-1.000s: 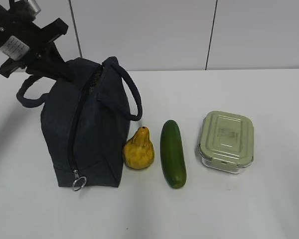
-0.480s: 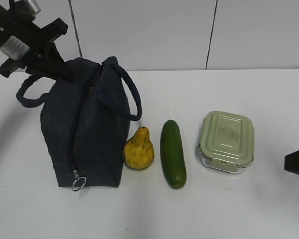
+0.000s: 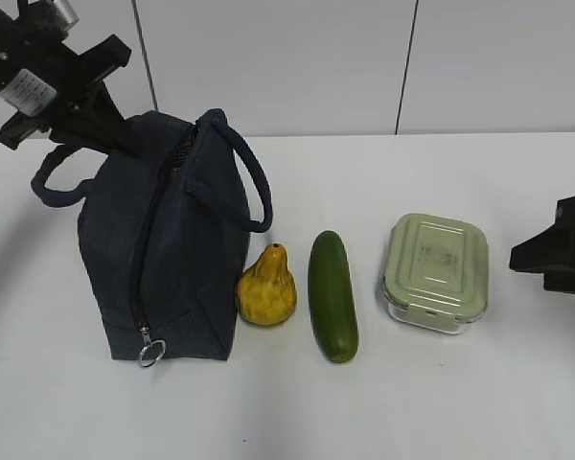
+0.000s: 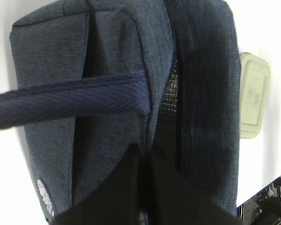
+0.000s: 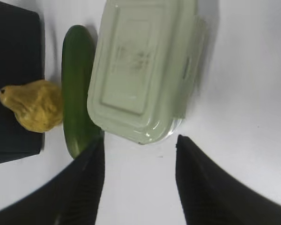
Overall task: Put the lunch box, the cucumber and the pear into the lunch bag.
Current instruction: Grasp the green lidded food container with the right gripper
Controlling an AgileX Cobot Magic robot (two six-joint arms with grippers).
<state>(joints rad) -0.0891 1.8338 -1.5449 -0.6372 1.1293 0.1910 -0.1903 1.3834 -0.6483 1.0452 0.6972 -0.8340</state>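
Note:
The dark navy lunch bag (image 3: 163,259) stands at the left with its zipper partly open. My left gripper (image 3: 115,134) is shut on the fabric edge at the bag's top rear. In the left wrist view my left gripper (image 4: 145,150) pinches the bag (image 4: 107,51) beside the dark lining (image 4: 168,101). The yellow pear (image 3: 266,287), the green cucumber (image 3: 332,295) and the sage-lidded lunch box (image 3: 435,271) lie in a row right of the bag. My right gripper (image 3: 527,257) hovers just right of the lunch box; in its wrist view it (image 5: 139,143) stands open and empty, short of the lunch box (image 5: 140,70).
A padded handle (image 4: 70,101) loops across the bag's side, and another handle (image 3: 254,182) arches toward the pear. The zipper's ring pull (image 3: 150,355) hangs at the bag's front bottom. The white table (image 3: 412,402) runs back to a pale panelled wall.
My right gripper has come into the exterior view from the right edge and moved up and left toward the lunch box. The left gripper and the objects have not moved.

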